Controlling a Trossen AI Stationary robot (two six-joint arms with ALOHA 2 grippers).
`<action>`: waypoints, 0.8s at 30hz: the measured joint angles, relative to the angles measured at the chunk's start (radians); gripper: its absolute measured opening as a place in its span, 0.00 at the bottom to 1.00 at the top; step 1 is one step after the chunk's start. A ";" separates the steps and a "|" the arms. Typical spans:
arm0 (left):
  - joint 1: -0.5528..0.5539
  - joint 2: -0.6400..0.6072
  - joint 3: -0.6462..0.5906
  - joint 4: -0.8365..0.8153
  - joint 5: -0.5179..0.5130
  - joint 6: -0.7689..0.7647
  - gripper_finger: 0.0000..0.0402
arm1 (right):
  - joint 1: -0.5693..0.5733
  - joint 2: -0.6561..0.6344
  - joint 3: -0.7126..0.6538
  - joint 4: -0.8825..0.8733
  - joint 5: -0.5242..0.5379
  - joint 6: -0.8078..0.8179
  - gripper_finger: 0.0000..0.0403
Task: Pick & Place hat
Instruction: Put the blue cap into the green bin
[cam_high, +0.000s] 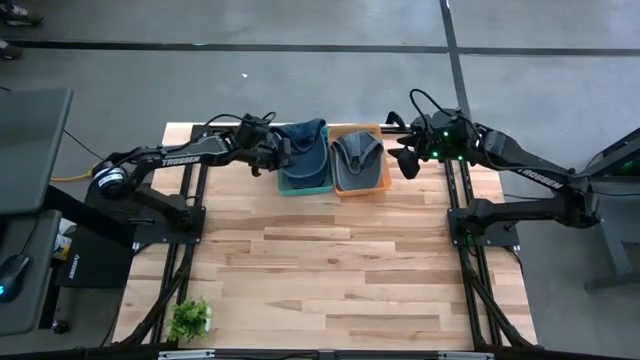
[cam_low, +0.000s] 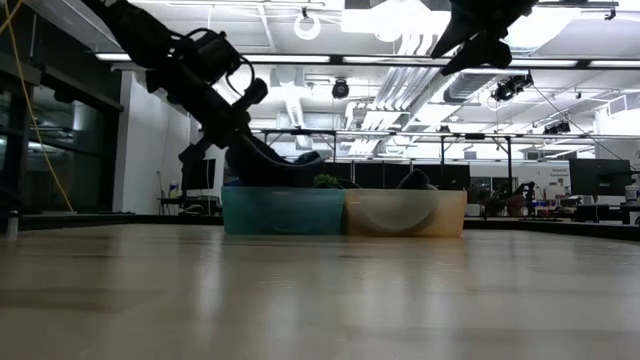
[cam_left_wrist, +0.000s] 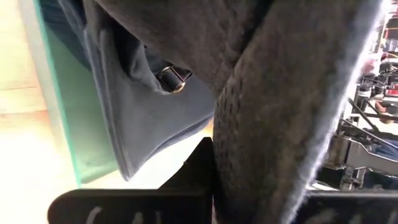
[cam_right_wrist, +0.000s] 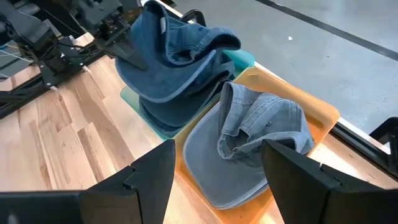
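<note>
A blue hat (cam_right_wrist: 174, 56) lies on top of a stack of blue hats in the teal bin (cam_high: 305, 187) at the table's far edge. My left gripper (cam_right_wrist: 121, 43) is at the bin's left side, shut on that hat. Beside it, grey hats (cam_right_wrist: 261, 137) lie stacked in the orange bin (cam_high: 362, 188). My right gripper (cam_high: 408, 162) hangs open above the orange bin's right side, touching nothing. My left gripper pinches the top blue hat's brim (cam_left_wrist: 261, 174) between its two fingers, at the hat's left edge (cam_right_wrist: 134, 53). The fingers come from the table's left, slanting down. The held edge is raised, and the crown (cam_right_wrist: 193, 43) still rests on the stack in the teal bin.
The two bins stand side by side against the far edge. A small green plant (cam_high: 190, 318) sits at the near left corner. Bare wooden tabletop (cam_high: 340, 270) stretches from the bins to the near edge.
</note>
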 joint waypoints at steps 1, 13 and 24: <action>0.000 0.008 0.000 0.009 0.001 -0.006 0.01 | 0.001 0.000 0.000 0.000 0.000 0.002 0.58; -0.019 0.048 0.026 -0.026 -0.056 0.013 0.01 | 0.001 0.000 0.000 -0.011 0.026 0.000 0.58; -0.066 0.123 0.184 -0.249 -0.143 0.093 0.01 | 0.000 0.000 0.000 -0.011 0.040 -0.009 0.58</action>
